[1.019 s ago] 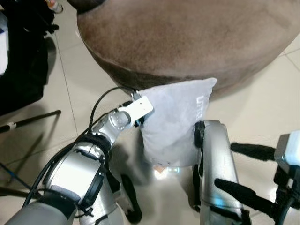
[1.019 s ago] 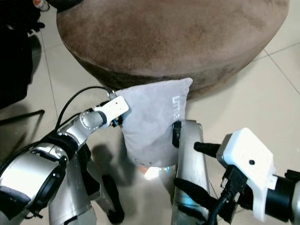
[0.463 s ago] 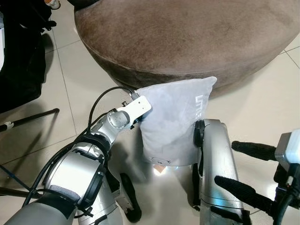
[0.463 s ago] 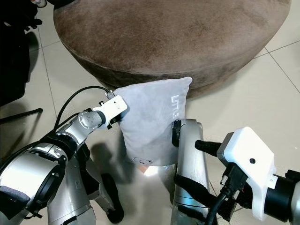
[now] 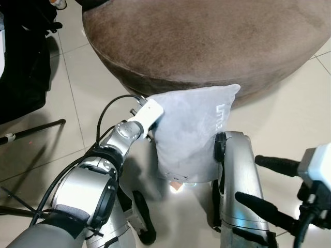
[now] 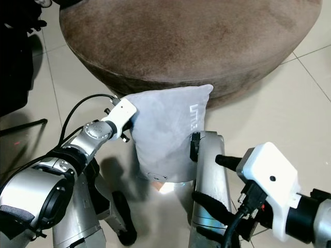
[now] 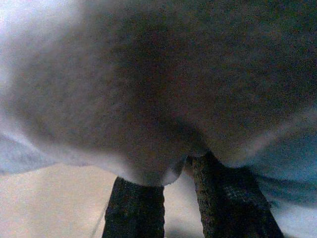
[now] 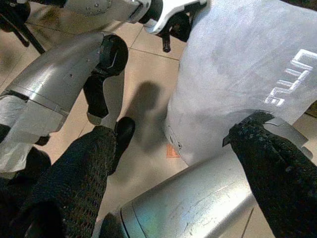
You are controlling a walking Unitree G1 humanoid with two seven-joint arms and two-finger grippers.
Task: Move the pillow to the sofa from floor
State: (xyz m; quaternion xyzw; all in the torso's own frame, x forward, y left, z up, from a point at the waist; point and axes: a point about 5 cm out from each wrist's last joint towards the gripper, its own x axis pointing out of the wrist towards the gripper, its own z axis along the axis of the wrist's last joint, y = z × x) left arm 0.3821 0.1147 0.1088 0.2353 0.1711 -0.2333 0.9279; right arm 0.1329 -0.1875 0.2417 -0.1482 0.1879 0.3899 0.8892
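Reading "LITTLE" on the soft grey pillow (image 5: 191, 134); my left gripper (image 7: 171, 181) pinches it beside the round suede sofa (image 5: 207, 41), right gripper (image 8: 168, 183) spread.

A home living area is suggested. A large round brown suede-like sofa (image 5: 207, 41) is seen at the far side, set on a floor of glossy beige ceramic tiles (image 5: 77, 88) with thin grout lines. Black fabric items (image 5: 23, 62) are piled at the far left.
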